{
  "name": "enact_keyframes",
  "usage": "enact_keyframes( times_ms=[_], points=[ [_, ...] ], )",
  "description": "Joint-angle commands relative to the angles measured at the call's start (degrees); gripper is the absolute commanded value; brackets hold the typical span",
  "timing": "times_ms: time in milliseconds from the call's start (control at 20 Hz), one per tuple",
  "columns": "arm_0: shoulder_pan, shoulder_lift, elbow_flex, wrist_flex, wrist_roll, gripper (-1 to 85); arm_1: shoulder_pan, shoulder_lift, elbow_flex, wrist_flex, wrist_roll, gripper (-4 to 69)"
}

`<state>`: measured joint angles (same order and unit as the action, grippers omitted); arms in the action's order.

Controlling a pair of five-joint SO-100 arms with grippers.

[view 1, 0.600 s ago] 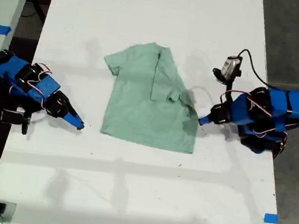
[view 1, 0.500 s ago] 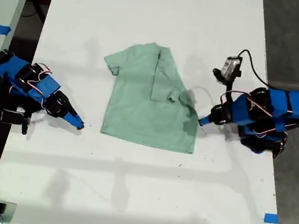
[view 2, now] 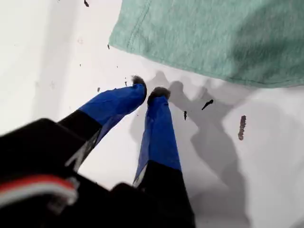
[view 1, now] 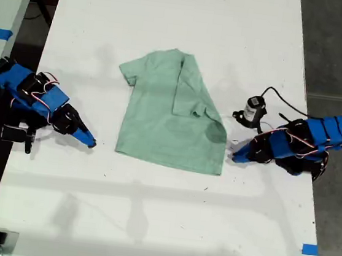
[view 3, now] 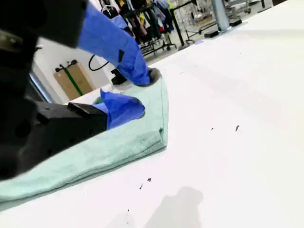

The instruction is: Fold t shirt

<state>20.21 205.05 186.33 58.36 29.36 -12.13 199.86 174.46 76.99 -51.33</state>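
T shirt [view 1: 173, 113] lay mid white table [view 1: 147, 224], partly folded, one side lapped over. My first gripper [view 2: 148, 92] clenched on nothing, tips down on bare table just beside shirt hem [view 2: 213, 38]. My second gripper [view 3: 134, 92] released, jaws parted, low at shirt's corner by exterior view's right, lower finger [view 3: 121, 108] over cloth.

No legible text, labels, brand marks, numbers or signs in any of the three views. The t shirt [view 1: 174, 112] is plain, no print. The table [view 1: 148, 218] carries only small dark specks, no writing. Blue tape pieces [view 1: 310, 249] at the table edge are unmarked. Background items in the second wrist view are too blurred to read.
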Motion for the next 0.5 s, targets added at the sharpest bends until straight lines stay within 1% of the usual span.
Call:
enact_keyframes(
  times_ms=[0, 250, 300, 350, 400, 450],
  points=[
    [0.00, 0.62, 2.37, -0.35, 0.35, 6.4, -0.53, 0.70, 3.52, -0.26, -0.88, 4.4],
    [-0.09, 0.62, 2.37, -0.35, 0.35, 6.4, -0.53, 0.70, 3.52, -0.26, -0.88, 4.3],
    [-0.35, 0.88, 2.37, -0.53, 1.76, 4.5, -0.53, 0.70, 3.52, -0.26, -0.88, 4.3],
    [-4.83, 0.97, 2.37, -2.02, 0.70, 1.3, -0.53, 0.70, 3.52, -0.26, -0.88, 4.3],
    [-10.63, 0.97, 2.37, -0.97, -19.51, 3.8, -0.53, 0.70, 3.52, -0.26, -0.88, 4.3],
    [-17.23, 0.53, 2.37, -0.35, -33.84, 6.2, -0.53, 0.70, 3.52, -0.26, -0.88, 4.3]
  ],
)
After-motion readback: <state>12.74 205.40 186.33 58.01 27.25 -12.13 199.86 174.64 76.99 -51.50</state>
